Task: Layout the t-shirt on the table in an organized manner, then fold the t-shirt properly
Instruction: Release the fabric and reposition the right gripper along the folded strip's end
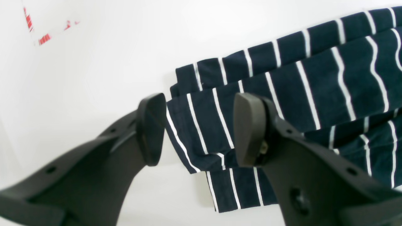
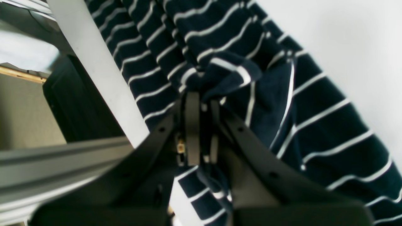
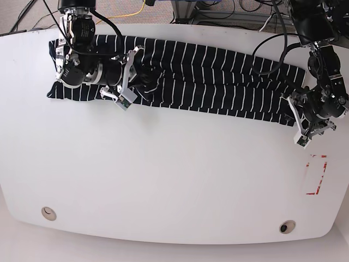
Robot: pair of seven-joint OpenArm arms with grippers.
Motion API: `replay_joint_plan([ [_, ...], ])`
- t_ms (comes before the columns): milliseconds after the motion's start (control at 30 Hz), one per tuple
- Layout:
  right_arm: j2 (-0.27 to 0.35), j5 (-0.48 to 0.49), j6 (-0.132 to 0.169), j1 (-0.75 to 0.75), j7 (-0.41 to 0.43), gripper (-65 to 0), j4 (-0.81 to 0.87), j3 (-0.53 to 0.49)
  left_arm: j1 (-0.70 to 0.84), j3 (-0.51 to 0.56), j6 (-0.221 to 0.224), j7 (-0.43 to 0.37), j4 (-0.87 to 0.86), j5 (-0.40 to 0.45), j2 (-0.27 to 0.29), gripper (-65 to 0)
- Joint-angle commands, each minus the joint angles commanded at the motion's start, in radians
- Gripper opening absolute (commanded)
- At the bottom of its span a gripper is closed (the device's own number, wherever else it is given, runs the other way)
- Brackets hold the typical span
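The t-shirt (image 3: 207,84), black with thin white stripes, lies bunched in a long band across the far side of the table (image 3: 163,180). In the base view my right gripper (image 3: 143,82) is over its left part. In the right wrist view that gripper (image 2: 204,100) is shut on a fold of the t-shirt (image 2: 314,125), which lies inside the table edge (image 2: 94,62). My left gripper (image 3: 292,109) is at the shirt's right end. In the left wrist view it (image 1: 199,128) is open, its fingertips (image 1: 152,128) straddling a corner of the t-shirt (image 1: 314,84) lying on the table (image 1: 94,62).
A red outline mark (image 3: 317,174) sits near the right edge, also seen in the left wrist view as the red mark (image 1: 44,39). Two round holes (image 3: 49,213) (image 3: 287,225) are near the front edge. Cables (image 3: 218,11) run behind the table's far edge.
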Motion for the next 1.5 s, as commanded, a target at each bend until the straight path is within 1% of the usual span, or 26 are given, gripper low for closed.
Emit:
replay_joint_plan([
  [100,0.003,0.000,0.000,-0.018,0.000,-45.2,0.000,-0.002,0.000,0.000,0.000,0.000,0.000,0.000,0.000,-32.6],
  [133,0.003,0.000,0.000,-0.026,0.000,-39.6,0.000,-0.003,0.000,0.000,0.000,0.000,0.000,0.000,0.000,-32.6],
  [300,0.008,0.000,0.000,-0.061,0.000,-20.6,0.002,-0.006,0.000,0.000,0.000,0.000,0.000,0.000,0.000,-32.6],
  [367,0.032,0.002,0.000,-0.075,0.000,-15.4,0.011,-0.008,0.000,0.000,0.000,0.000,0.000,0.000,0.000,-32.6],
  [467,0.060,0.002,0.000,-0.104,0.000,-10.8,0.038,-0.008,0.000,0.000,0.000,0.000,0.000,0.000,0.000,-32.6],
  [567,0.098,0.002,0.000,-0.127,0.000,-10.5,0.069,-0.008,0.000,0.000,0.000,0.000,0.002,0.000,0.000,-32.6],
  [633,0.120,0.021,0.000,-0.137,0.000,-10.5,0.071,-0.008,0.000,0.002,0.000,0.000,0.003,0.000,0.000,-32.6],
  [700,0.146,0.060,0.000,-0.138,0.000,-10.5,0.071,-0.008,0.000,0.002,0.000,0.000,0.005,0.000,0.000,-32.6],
  [767,0.183,0.135,0.000,-0.146,0.000,-10.5,0.069,-0.008,0.000,0.002,0.000,0.000,0.005,0.000,0.000,-32.6],
  [900,0.232,0.247,0.000,-0.163,0.000,-10.5,0.069,-0.008,0.000,0.002,0.000,0.000,0.006,0.000,0.000,-32.6],
  [1000,0.253,0.282,0.000,-0.166,0.000,-10.5,0.069,-0.008,0.000,0.002,0.000,0.000,0.006,0.000,0.000,-32.6],
  [1100,0.252,0.261,0.000,-0.161,0.003,-10.5,0.068,0.000,0.000,0.002,0.000,0.000,0.006,0.000,0.000,-32.6],
  [1167,0.235,0.232,0.000,-0.157,0.009,-10.5,0.066,0.003,0.000,0.002,0.000,0.000,0.006,-0.002,0.000,-32.6],
  [1300,0.180,0.140,0.000,-0.138,0.040,-10.5,0.064,0.029,0.000,0.002,0.000,0.000,0.006,-0.002,0.000,-32.6],
  [1333,0.158,0.101,0.000,-0.133,0.046,-10.5,0.064,0.029,0.000,0.002,0.000,0.000,0.006,-0.002,0.000,-32.6],
  [1467,0.089,-0.018,0.000,-0.098,0.046,-10.5,0.063,0.029,0.000,0.002,0.000,0.000,0.006,-0.002,0.000,-32.6],
  [1500,0.080,-0.034,0.000,-0.095,0.046,-10.5,0.061,0.029,0.000,0.002,0.000,0.000,0.006,-0.002,0.000,-32.6],
])
